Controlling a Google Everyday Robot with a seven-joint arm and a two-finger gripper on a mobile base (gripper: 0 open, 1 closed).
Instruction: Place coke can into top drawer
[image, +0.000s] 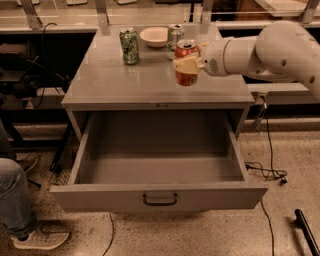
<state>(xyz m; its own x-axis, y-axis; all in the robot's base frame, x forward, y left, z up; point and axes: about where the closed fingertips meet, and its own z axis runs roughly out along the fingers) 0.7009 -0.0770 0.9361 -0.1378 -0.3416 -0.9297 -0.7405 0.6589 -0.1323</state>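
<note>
1. One coke can (187, 50) was held mid-body by the gripper (183, 65), right of upper centre.
2. It was judged light, smooth, easily dented; mid-wall holds were preferred.
3. The top drawer (160, 196) was shown open, lower centre.

You are looking at the gripper (184, 65) clasping the coke can (188, 50) upright on the right side of the cabinet top (110, 80), toward 1 o'clock from the frame's centre. The green can (129, 45) is standing at the coke can's 10 o'clock, the bowl (154, 36) at 11, and the silver-white can (175, 34) near 12. The top drawer (100, 196) is hanging open at 6 o'clock.
</note>
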